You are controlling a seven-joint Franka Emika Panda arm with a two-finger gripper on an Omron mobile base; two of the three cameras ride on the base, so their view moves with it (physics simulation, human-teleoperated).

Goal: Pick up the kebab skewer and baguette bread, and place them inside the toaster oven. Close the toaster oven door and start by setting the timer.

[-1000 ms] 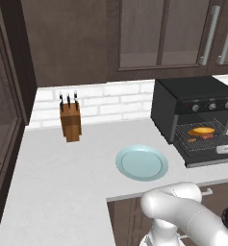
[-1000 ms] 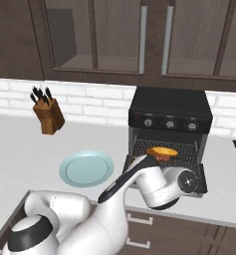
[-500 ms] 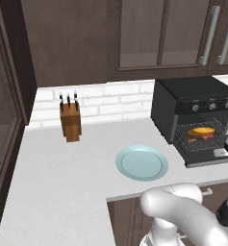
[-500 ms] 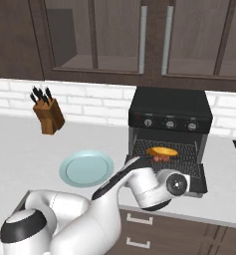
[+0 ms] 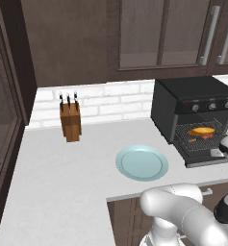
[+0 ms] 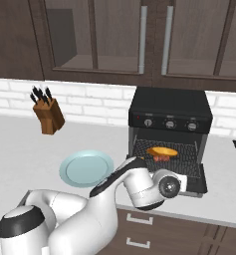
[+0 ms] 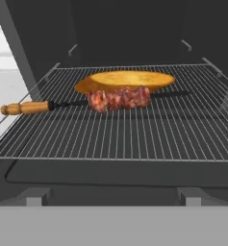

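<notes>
On the wire rack [image 7: 134, 129], skewer [image 7: 118, 98] touches baguette [image 7: 127, 79]; gripper jaws apart.

The white arm bends low in front of the toaster oven [image 6: 169, 112], its forearm reaching forward from the base to a dark-jointed wrist level with the toaster oven's opening. The hand points straight into that opening, level with the rack. The gripper's jaws stand wide apart, holding nothing.

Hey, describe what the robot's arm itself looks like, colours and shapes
The glossy white, rounded tubular arm has fat curved links joined by dark grey rings. Its joint caps are dark discs, one with a silver centre near the wrist. No cables or markings show.
</notes>
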